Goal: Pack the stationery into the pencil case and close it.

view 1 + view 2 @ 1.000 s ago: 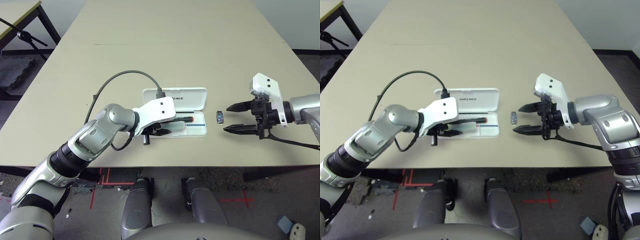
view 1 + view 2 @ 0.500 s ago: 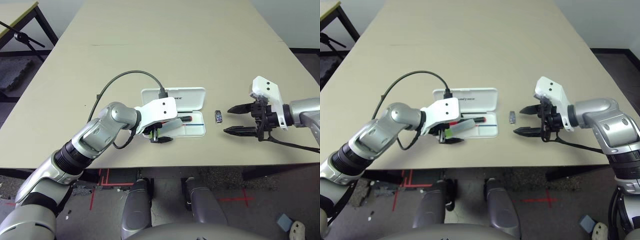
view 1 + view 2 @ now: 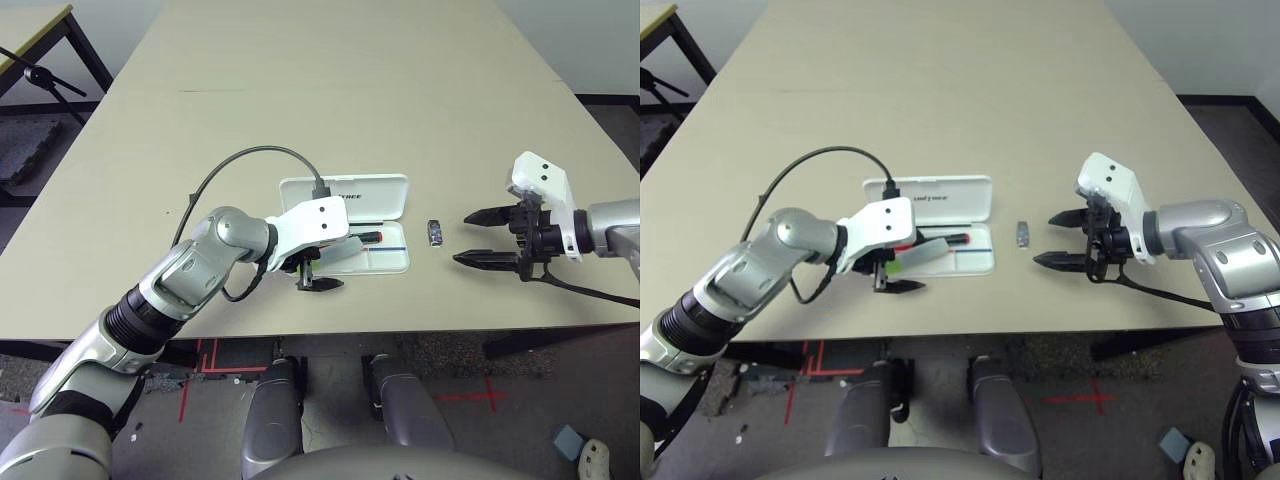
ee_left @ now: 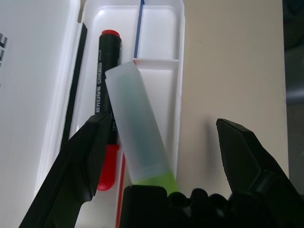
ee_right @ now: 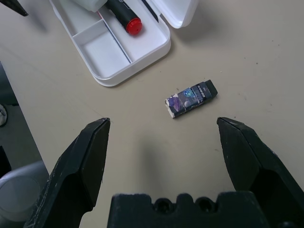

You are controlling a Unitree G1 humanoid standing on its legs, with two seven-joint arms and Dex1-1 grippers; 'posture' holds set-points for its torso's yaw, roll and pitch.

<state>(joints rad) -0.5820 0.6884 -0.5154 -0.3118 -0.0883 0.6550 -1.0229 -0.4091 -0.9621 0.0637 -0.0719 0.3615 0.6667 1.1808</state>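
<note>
Lying between open left jaws (image 4: pixel 156 156) and marker (image 4: pixel 108 85), highlighter (image 4: pixel 137 118), block (image 5: pixel 191 99) before open right jaws (image 5: pixel 164 161)

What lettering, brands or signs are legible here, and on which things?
"TREE", on the open lid of the pencil case: its start is hidden.
Small lettering along the marker: too small to read.
Small print on the dark block: too small to read.

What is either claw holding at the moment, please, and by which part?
Nothing is held: the left claw is open over the pencil case, and the right claw is open too.
</note>
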